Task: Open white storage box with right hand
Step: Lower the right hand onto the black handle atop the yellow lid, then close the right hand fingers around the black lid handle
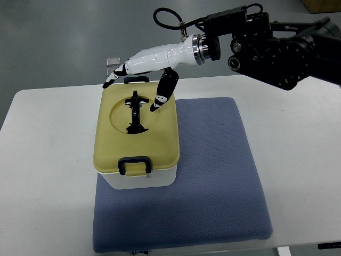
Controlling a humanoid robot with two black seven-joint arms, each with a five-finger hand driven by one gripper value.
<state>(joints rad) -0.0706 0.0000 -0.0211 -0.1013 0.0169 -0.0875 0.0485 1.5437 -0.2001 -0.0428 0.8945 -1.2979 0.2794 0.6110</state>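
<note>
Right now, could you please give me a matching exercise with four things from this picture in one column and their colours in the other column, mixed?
Things:
1. box lid
2. mat
3. front latch
4. table

Colours:
A. blue-grey
B. white
C. pale yellow
D. black

Pairs: 1-C, 2-A, 3-D, 4-B

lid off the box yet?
No: the yellow lid sits flat on the white storage box, right hand hovering above its far edge.
</note>
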